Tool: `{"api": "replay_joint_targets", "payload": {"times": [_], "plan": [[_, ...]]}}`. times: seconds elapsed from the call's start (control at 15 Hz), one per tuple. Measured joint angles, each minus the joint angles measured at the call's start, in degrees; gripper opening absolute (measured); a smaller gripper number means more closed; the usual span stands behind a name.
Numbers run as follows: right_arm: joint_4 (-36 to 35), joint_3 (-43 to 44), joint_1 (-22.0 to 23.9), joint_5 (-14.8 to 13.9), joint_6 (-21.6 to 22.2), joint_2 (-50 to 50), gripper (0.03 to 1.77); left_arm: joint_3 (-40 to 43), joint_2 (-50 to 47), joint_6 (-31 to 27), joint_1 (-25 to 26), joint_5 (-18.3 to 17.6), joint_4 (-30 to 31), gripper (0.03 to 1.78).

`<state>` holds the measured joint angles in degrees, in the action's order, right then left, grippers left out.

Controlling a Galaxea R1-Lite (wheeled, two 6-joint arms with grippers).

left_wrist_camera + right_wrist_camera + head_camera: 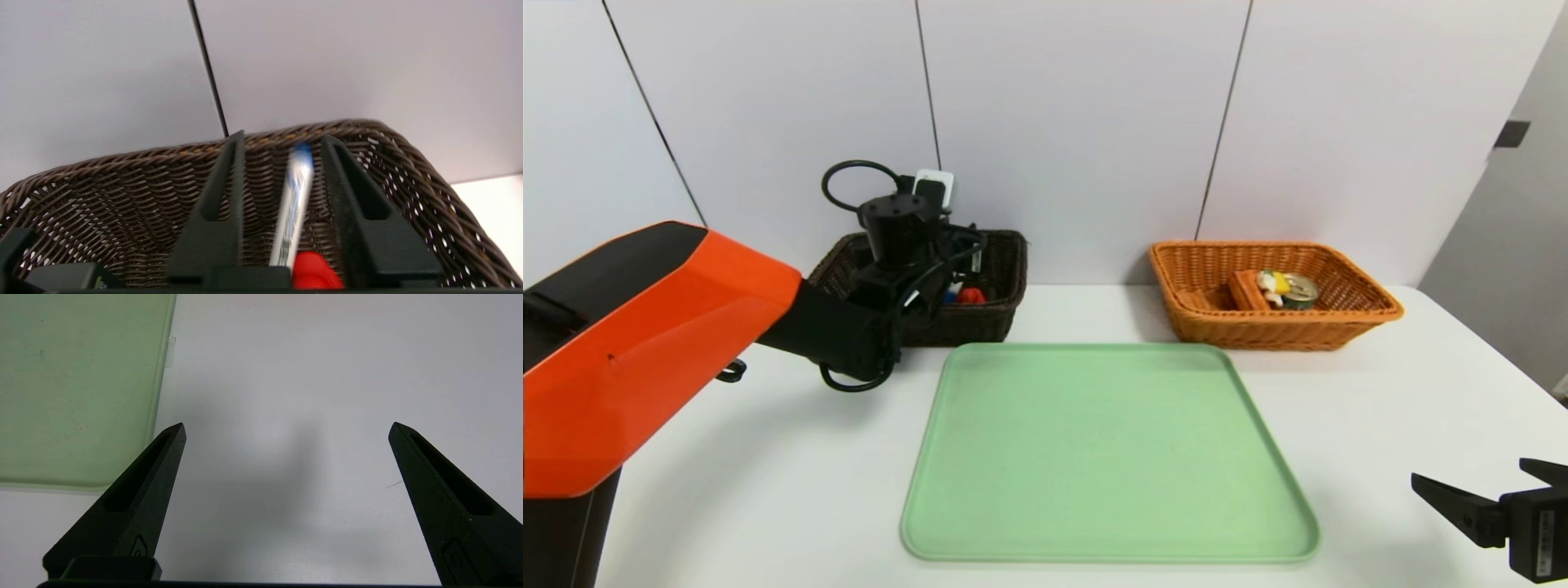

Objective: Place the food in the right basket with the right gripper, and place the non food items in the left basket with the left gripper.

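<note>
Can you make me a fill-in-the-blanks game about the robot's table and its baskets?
1. The tray between the baskets is ____ in colour.
2. The left gripper reaches into the dark ____ basket.
3. The round can lies in the ____ basket.
4. The right gripper has its fingers ____.

Missing words: green; brown; orange; open

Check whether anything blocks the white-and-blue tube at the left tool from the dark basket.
Nothing visible does. The tube stands between the left tool's parted fingers, within the dark basket's walls; a red item lies at its lower end.
</note>
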<state>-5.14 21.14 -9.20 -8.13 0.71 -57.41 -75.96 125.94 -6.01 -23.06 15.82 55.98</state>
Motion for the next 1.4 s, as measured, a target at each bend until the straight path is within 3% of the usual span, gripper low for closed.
{"api": "replay_joint_targets", "payload": {"times": [0.4, 0.73, 0.93, 1.07, 1.4], "plan": [[0.0, 0.0, 0.0, 0.0, 0.0, 0.3, 1.71, 1.5, -2.1, -0.1, 0.3, -0.3, -0.3, 1.25], [0.0, 0.3, -0.1, 0.0, -0.4, 1.1, 1.71, 4.4, -14.5, 0.6, 6.9, 0.4, -14.6, 1.47], [0.0, 0.0, -0.3, 0.1, -0.4, 2.3, 1.71, 17.2, -27.0, 2.3, 16.3, 0.8, -22.8, 1.54], [0.1, 0.1, -0.7, 0.1, -0.4, 3.7, 1.71, 27.0, -35.4, 2.9, 21.8, 1.2, -24.3, 1.58], [1.4, -0.1, 0.0, 0.1, -1.7, 9.7, 1.71, 48.8, -57.4, 2.7, 26.7, 2.6, -25.1, 1.64]]}}
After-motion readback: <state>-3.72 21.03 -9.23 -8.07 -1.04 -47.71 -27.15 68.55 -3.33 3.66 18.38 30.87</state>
